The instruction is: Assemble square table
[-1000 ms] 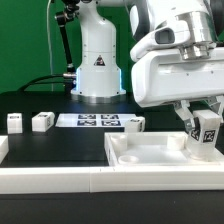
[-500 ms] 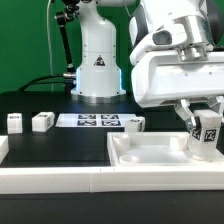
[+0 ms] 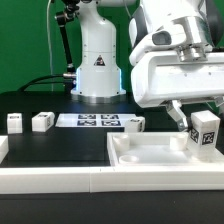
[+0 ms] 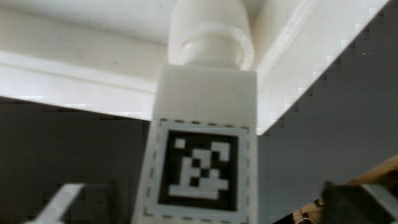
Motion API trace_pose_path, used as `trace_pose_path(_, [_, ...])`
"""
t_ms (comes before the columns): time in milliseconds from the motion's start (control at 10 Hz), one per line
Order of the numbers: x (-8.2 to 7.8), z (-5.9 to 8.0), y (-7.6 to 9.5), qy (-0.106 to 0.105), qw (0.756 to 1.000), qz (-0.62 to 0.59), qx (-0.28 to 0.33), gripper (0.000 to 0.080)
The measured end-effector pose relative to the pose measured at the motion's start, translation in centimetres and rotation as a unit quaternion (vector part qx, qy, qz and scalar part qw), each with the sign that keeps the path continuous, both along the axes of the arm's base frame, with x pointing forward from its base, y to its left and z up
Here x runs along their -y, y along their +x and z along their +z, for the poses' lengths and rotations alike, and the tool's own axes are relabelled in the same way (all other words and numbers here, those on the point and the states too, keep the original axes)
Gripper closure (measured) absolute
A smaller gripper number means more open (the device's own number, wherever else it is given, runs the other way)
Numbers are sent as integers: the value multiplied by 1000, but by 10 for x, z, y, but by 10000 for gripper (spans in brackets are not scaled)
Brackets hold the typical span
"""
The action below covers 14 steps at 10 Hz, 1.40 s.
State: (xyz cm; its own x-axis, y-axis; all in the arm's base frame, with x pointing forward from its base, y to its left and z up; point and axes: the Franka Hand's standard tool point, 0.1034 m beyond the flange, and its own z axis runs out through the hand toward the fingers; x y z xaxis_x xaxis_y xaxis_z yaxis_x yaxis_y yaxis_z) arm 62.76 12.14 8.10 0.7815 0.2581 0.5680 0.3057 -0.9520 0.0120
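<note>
The white raised-rim plastic square slab [image 3: 140,152] holds a small white tagged block leg [image 3: 206,134], slightly tilted, in its near right corner. The two-finger gripper [image 3: 200,121] straddles it, fingers spread clear; I'd regrip squarely, then twist it upright.

The leg [image 3: 205,131] at my gripper [image 4: 199,205] is smooth matt white plastic, like the tabletop slab [image 3: 150,155] beneath; the desk [image 3: 60,150] beside is matt black.
</note>
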Motion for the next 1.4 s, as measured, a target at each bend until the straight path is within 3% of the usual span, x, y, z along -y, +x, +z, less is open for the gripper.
trace_pose_path(100, [0, 0, 0, 0, 1000, 0, 0, 168])
trace_pose_path(200, [0, 0, 0, 0, 1000, 0, 0, 155])
trace_pose_path(500, [5, 4, 1, -3, 1000, 0, -3, 151])
trace_pose_path(800, [10, 24, 7, -11, 1000, 6, -10, 151])
trace_pose_path(1100, [6, 20, 5, -12, 1000, 10, -24, 151])
trace_pose_path(1200, [0, 15, -2, -16, 996, 19, -88, 151])
trace_pose_path(1300, [3, 15, 2, -19, 994, 20, -104, 151])
trace_pose_path(1400, [3, 9, -6, -22, 988, 21, -152, 151])
